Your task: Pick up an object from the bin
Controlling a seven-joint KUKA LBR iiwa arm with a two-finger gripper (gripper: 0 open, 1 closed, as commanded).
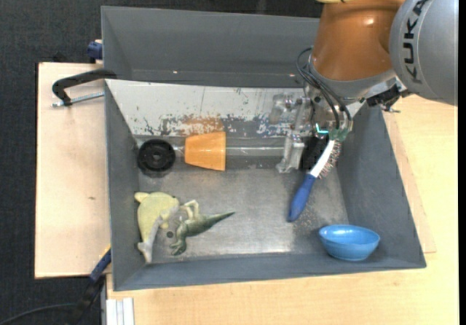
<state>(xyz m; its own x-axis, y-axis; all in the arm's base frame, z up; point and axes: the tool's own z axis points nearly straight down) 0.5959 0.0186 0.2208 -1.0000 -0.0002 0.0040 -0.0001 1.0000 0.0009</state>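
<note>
My gripper (297, 156) hangs low over the right middle of the bin, under the orange wrist cover. Right beside it, on its right, is a brush (307, 186) with a blue handle and a white bristled head. The brush slants from the gripper down and left to the bin floor. Its head is close against the gripper, and I cannot make out whether it is held. An orange cup (205, 151) lies on its side to the gripper's left.
A black round lid (156, 157) lies left of the orange cup. A yellow-green toy dinosaur (169, 221) lies in the front left corner. A blue bowl (349, 240) sits in the front right corner.
</note>
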